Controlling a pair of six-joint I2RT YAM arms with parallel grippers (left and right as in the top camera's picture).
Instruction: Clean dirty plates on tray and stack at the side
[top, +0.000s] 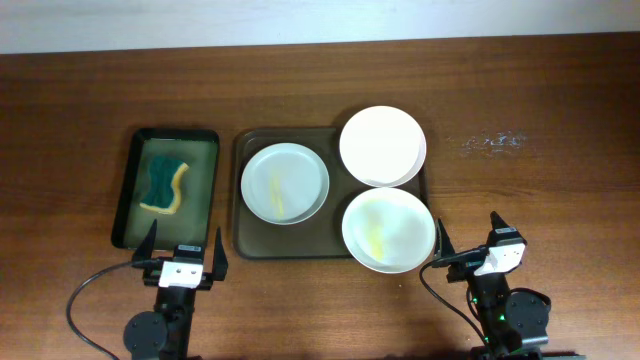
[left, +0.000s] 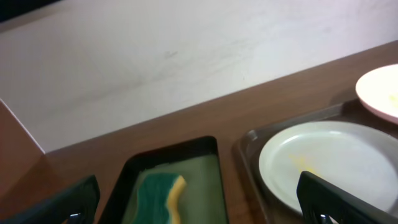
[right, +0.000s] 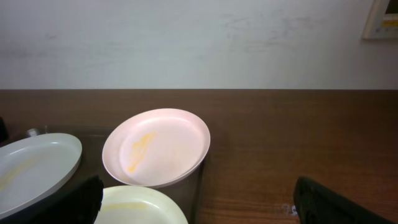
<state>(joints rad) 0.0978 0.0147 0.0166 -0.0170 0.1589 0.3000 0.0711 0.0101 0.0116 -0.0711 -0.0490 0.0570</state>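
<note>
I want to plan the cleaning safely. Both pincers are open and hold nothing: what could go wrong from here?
1. The far right plate rests on the rim of the tray and looks tilted. Scrubbing pressure may tip it or slide it onto the table.
2. The near right plate overhangs the tray rim, close to the right pincer. A careless approach may knock it.

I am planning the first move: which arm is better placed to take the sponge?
Left. The left hand is open right in front of the black tray holding the sponge; the right hand sits beyond the brown tray.
</note>
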